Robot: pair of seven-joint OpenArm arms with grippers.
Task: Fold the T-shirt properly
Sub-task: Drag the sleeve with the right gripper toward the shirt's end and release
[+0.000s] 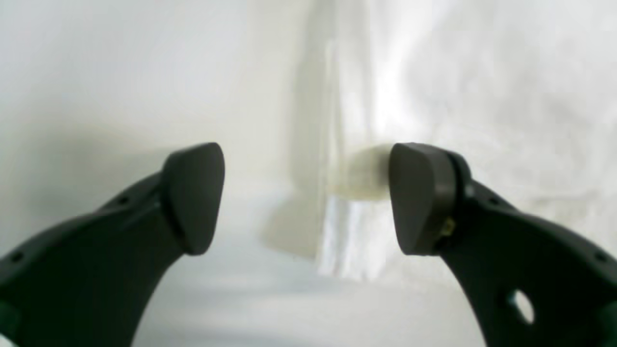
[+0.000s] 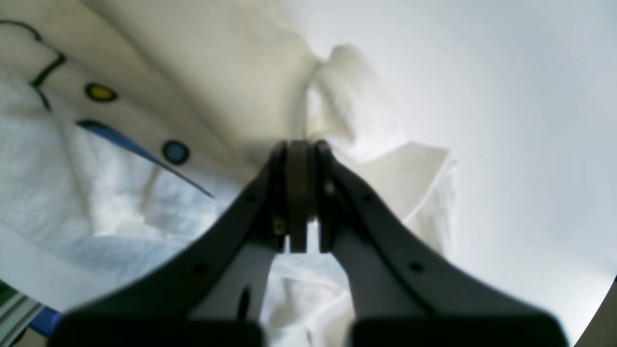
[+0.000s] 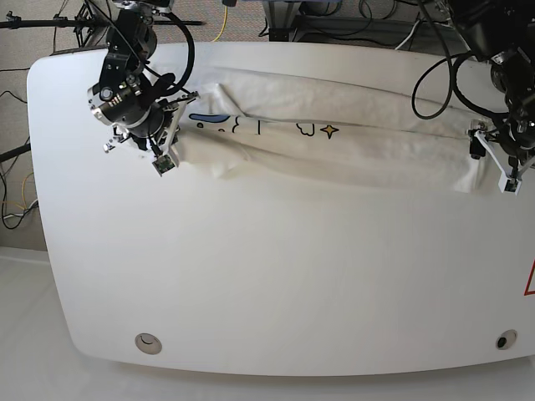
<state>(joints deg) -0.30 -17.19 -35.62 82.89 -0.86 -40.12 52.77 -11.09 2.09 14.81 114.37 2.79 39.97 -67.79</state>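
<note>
The white T-shirt [image 3: 334, 142] lies stretched in a long band across the far part of the table, its print showing along the upper fold. At its left end in the base view, my right gripper [image 3: 165, 154] is shut on a bunched corner of the cloth. The right wrist view shows that gripper [image 2: 299, 193] with pads pressed together, the T-shirt [image 2: 144, 72] gathered around the tips. At the band's right end my left gripper [image 3: 493, 163] stands open. In the left wrist view the left gripper [image 1: 306, 197] straddles the edge of the T-shirt [image 1: 482, 96], holding nothing.
The white table [image 3: 251, 276] has rounded corners and runs wide toward the near edge. Two round fittings [image 3: 148, 341] sit near the front corners. Cables and stands crowd the floor behind the far edge [image 3: 334, 21]. A red mark [image 3: 530, 280] is at the right edge.
</note>
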